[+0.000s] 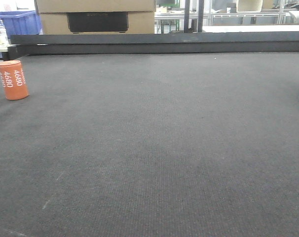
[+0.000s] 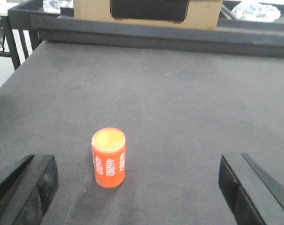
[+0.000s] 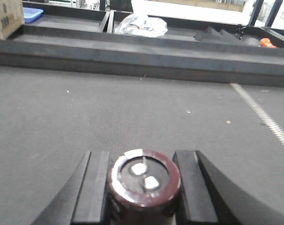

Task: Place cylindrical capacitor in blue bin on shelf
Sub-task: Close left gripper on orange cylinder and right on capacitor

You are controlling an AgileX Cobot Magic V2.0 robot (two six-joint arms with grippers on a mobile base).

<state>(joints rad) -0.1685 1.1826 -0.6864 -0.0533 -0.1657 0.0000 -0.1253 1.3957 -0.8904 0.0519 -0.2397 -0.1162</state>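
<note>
- Currently right fingers (image 3: 96,187) are clamped on the cylindrical capacitor (image 3: 144,180): a dark maroon can, two terminals facing up, pinched between both pads, low by the worktop (image 3: 62,122).
- Meanwhile left fingers (image 2: 34,183) are spread wide and hold nothing.
- I see an orange "4680" can (image 2: 108,159) upright on the worktop ahead, between them, nearer the left-hand one, touching neither.
</note>
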